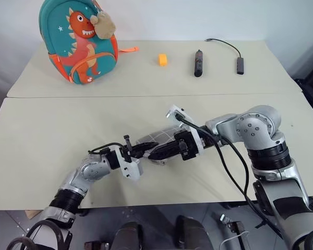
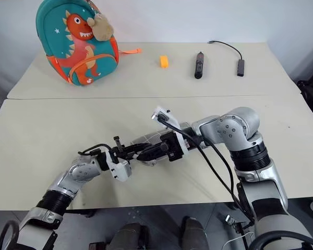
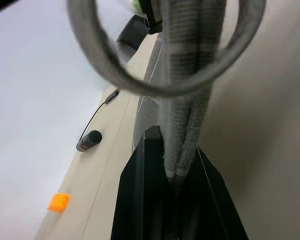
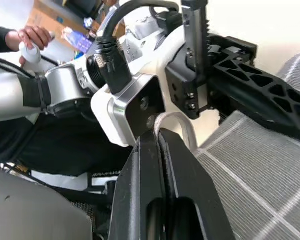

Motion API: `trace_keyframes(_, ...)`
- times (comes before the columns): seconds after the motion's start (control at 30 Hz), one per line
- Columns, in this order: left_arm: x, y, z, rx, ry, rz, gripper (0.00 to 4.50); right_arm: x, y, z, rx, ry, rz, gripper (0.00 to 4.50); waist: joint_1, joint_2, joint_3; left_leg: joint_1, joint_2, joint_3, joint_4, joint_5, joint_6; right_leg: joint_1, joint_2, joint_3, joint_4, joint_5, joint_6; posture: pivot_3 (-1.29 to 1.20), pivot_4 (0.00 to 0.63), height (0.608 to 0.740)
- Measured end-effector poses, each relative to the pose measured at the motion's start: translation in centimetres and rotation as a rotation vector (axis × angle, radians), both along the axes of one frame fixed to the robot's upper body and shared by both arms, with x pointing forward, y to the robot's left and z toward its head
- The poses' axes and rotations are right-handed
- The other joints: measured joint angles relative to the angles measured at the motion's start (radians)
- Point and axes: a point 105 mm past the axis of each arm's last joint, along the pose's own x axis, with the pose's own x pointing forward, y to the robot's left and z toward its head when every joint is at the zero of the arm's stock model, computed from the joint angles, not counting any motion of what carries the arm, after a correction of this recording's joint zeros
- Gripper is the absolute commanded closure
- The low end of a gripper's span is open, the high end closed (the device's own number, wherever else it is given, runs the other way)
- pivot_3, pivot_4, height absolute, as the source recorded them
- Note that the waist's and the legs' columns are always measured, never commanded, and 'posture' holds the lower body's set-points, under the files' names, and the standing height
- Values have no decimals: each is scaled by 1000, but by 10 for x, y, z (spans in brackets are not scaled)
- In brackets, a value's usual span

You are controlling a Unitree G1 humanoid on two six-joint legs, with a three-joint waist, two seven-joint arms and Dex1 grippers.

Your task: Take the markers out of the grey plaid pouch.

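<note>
1. Jaws of both grippers are closed. The left gripper [image 1: 137, 151] pinches an edge of the grey plaid pouch [image 1: 161, 136]; the left wrist view shows the fabric edge clamped between its black fingers [image 3: 140, 200], with a grey loop [image 3: 165, 75] of the pouch hanging in front of the lens.
2. Closed fingers of the right gripper [image 1: 155, 153] meet the left gripper at the pouch; the right wrist view shows a thin pale loop [image 4: 176, 125] caught at their tips, beside the plaid fabric [image 4: 260, 170].
3. That pouch sits at the centre of the frame in the head views, on the near table [image 1: 41, 146], mostly hidden by the two grippers and the right wrist's black cable [image 1: 219, 151].
4. No marker can be made out at this moment; whether the pouch is zipped or open cannot be told.
5. On the far table [image 1: 146, 78], in the upper part of the frame: a teal dinosaur backpack [image 1: 78, 41] at upper left, a small orange block [image 1: 163, 60] right of it, then a black stick-shaped device [image 1: 198, 63], then a dark adapter with a cable [image 1: 239, 62] at upper right. All lie well apart from the pouch.
6. A person's hand [image 4: 32, 37] holding a white object shows in the upper left of the right wrist view, behind the left arm.
</note>
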Motion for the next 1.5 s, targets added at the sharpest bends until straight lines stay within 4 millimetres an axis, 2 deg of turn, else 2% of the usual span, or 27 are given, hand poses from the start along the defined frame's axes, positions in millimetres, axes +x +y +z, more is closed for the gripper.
trace_keyframes(0.1,1,1,2,-19,9,7,4500,2,-3,5,50,37,6,4480,1,0,0,0,0,0,0,0,0,0,0,0,0,0,0,0,150,740)
trace_keyframes(0.23,4,4,5,-60,47,20,4500,6,-14,21,180,90,9,4480,0,0,0,0,0,0,0,0,0,0,0,0,0,0,0,0,150,740)
trace_keyframes(0.37,5,8,8,-162,164,23,4500,3,-26,36,319,146,45,4480,0,0,0,0,0,0,0,0,0,0,0,0,0,0,0,0,150,740)
trace_keyframes(0.6,1,7,9,-272,358,-25,4500,1,-32,41,380,183,77,4480,-1,0,0,0,0,0,0,0,0,0,0,0,0,0,0,0,150,740)
trace_keyframes(0.77,-13,4,1,-370,644,-115,4500,3,-39,47,437,214,69,4480,0,0,0,0,0,0,1,0,0,0,0,0,0,0,0,0,150,740)
trace_keyframes(0.9,-33,4,-5,-343,849,-209,4500,14,-49,51,494,244,7,4480,-1,0,0,1,0,0,1,0,0,0,1,1,1,0,0,0,150,740)
trace_keyframes(1.03,-38,5,-3,-336,918,-236,4500,23,-51,51,512,262,-43,4480,0,0,0,1,0,1,1,0,0,0,1,1,1,0,0,0,150,740)
trace_keyframes(1.3,-35,10,-1,-379,981,-238,4500,25,-53,53,522,276,-72,4480,0,0,0,1,0,1,1,0,0,0,1,1,1,0,0,0,150,740)
trace_keyframes(1.5,-41,11,4,-421,1081,-286,4500,32,-60,57,568,292,-128,4480,-1,0,0,1,0,1,0,0,0,0,1,2,1,0,0,0,150,740)
